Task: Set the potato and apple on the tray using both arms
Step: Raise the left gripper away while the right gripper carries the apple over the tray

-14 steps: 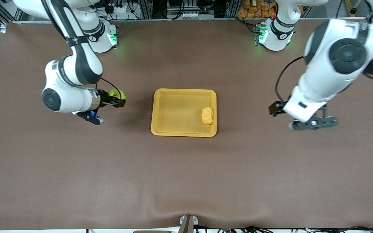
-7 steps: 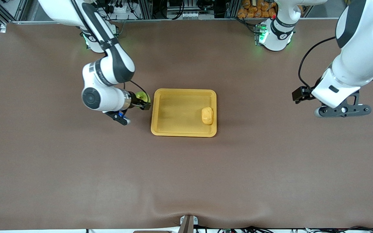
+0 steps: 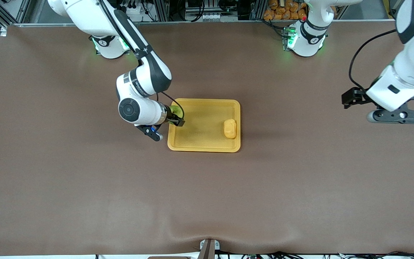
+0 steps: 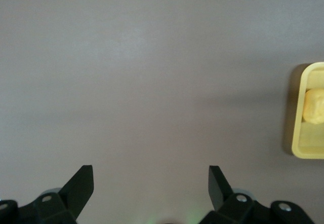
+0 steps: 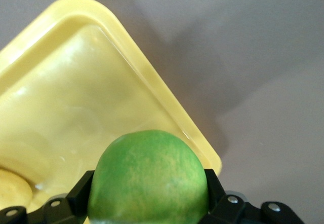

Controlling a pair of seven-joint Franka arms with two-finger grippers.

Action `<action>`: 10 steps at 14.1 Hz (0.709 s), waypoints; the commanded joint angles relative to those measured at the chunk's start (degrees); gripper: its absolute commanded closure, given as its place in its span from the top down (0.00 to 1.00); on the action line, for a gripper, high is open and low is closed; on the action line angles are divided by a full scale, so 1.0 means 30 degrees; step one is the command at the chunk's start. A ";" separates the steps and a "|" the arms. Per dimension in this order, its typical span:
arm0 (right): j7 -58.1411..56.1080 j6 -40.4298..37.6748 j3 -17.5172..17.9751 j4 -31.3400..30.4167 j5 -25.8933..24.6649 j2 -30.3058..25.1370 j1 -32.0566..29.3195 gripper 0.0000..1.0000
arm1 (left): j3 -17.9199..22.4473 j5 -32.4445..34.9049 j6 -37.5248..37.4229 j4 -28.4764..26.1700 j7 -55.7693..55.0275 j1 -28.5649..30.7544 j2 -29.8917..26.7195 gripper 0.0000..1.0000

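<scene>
Two hands: right hand (image 3: 176,117) gripping apple (image 3: 175,112) over tray (image 3: 203,148); left hand (image 4: 151,183) wide.

No text, label, brand or number can be read on anything here
</scene>
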 commanded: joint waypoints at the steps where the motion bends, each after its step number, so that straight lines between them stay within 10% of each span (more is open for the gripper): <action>1: 0.0411 0.0160 -0.0193 0.1200 0.0340 0.1111 0.0151 0.13 | -0.0029 -0.0284 -0.0098 -0.0302 0.1216 0.0650 -0.0601 1.00; 10: 0.1290 0.0922 -0.0223 0.2141 0.0340 0.2869 0.1028 0.28 | -0.0029 -0.0749 -0.0156 -0.0418 0.1980 0.1121 -0.1451 1.00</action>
